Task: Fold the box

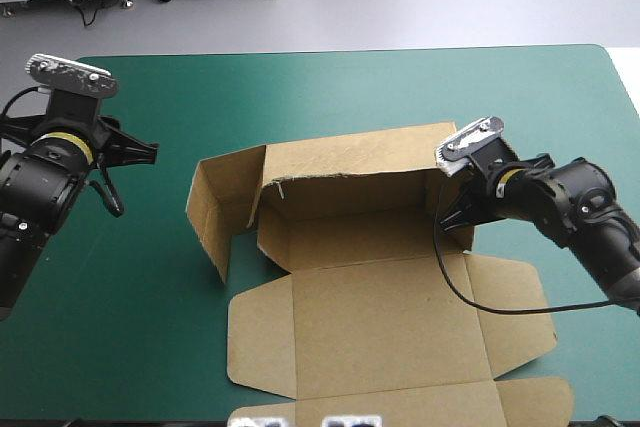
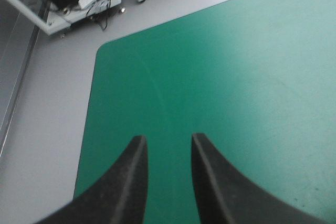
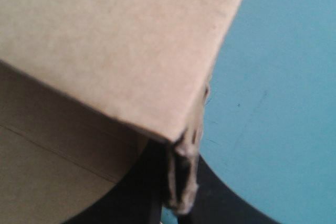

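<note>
The brown box [image 1: 380, 317] lies in the middle of the teal-green table. Its long back wall [image 1: 350, 162] stands raised, a side flap [image 1: 215, 212] stands up at its left end, and the lid and front flaps lie flat toward the near edge. My right gripper [image 1: 456, 217] is at the right end of the back wall, shut on the box. In the right wrist view the board's corner edge [image 3: 184, 171] sits pinched between the black fingers [image 3: 142, 192]. My left gripper [image 1: 137, 179] hovers open left of the box, apart from it, with only teal-green cover [image 2: 236, 77] ahead of its fingertips [image 2: 137, 142].
Bare teal-green cover [image 1: 400, 87] stretches behind the box to the far edge and around the left arm. The table's far left corner [image 2: 102, 51] shows ahead of the left gripper, with grey floor beyond it.
</note>
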`<control>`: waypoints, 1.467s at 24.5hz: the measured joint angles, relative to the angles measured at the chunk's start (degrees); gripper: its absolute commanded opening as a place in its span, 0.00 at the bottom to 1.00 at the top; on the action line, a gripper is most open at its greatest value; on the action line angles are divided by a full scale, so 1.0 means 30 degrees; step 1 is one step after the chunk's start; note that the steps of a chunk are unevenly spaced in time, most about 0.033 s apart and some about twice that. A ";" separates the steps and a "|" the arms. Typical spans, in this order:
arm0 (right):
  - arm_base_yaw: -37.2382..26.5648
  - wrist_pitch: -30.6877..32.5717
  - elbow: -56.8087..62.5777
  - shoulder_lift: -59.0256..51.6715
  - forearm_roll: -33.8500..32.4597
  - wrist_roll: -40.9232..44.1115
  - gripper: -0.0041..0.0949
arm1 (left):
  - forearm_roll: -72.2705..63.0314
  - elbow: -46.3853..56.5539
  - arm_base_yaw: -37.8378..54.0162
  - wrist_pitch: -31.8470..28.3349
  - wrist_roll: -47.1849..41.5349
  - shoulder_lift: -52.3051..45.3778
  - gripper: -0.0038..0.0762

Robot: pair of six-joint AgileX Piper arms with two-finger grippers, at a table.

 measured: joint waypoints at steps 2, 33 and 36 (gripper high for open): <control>0.0000 0.1545 -0.1370 0.0077 -0.0017 -0.0535 0.02 | -0.0268 0.0004 0.0833 0.0316 0.0020 0.0000 0.31; -0.3604 0.7632 -2.0593 1.5573 0.5461 -0.2903 0.81 | -0.2689 0.0004 0.4005 0.0561 0.2489 0.0000 0.31; -0.3604 0.7674 -2.0656 1.4801 0.5461 -0.2535 0.81 | -0.2668 0.0004 0.4005 0.0561 0.2505 0.0000 0.31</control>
